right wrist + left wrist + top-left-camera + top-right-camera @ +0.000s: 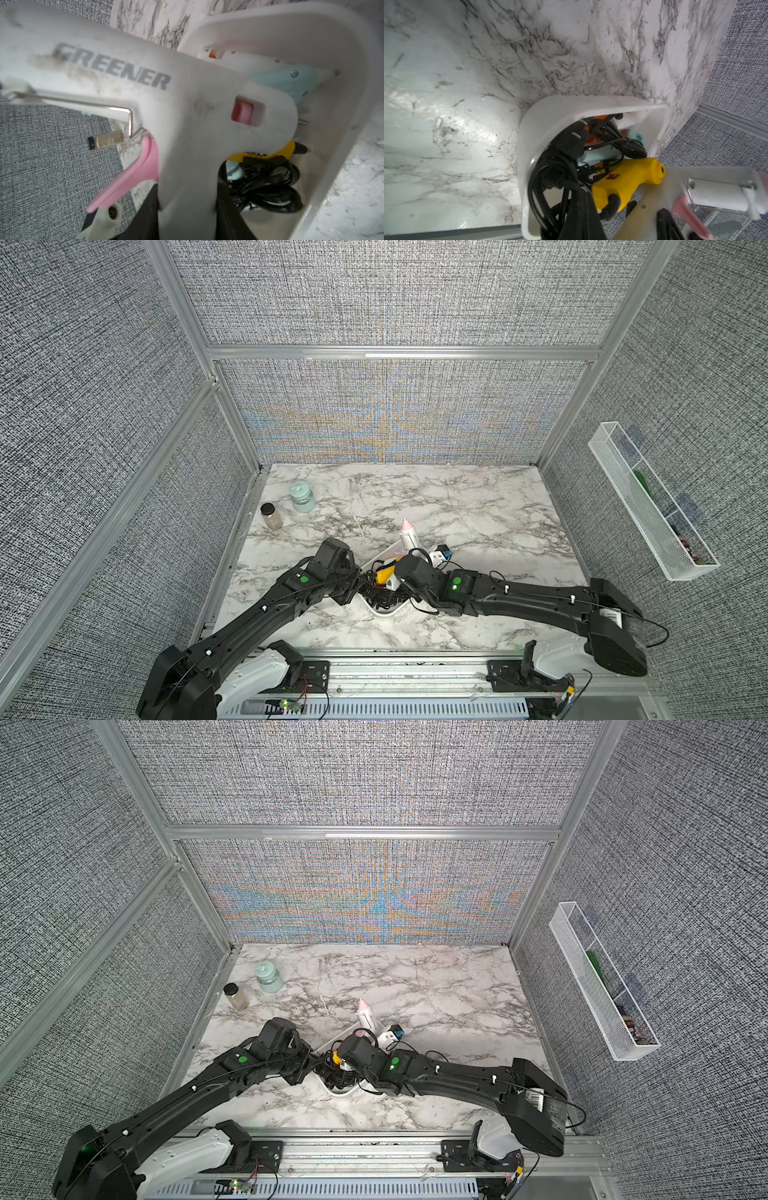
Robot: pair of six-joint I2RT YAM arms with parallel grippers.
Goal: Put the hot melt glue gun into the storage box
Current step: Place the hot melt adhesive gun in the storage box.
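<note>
Marble table (478, 506), crowded storage box (550, 116) — right jaws pinch the handle of the white hot melt glue gun (409, 537), nozzle jutting over the far rim, left jaws pressed together among the cords (376, 593) — next, I'd judge, lay it flat and release.

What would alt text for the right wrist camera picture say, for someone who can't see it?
A white hot melt glue gun marked GREENER, with a pink trigger, fills the view, its handle clamped in the right gripper. Behind it a white storage box holds a yellow glue gun, a pale blue one and tangled black cords.
</note>
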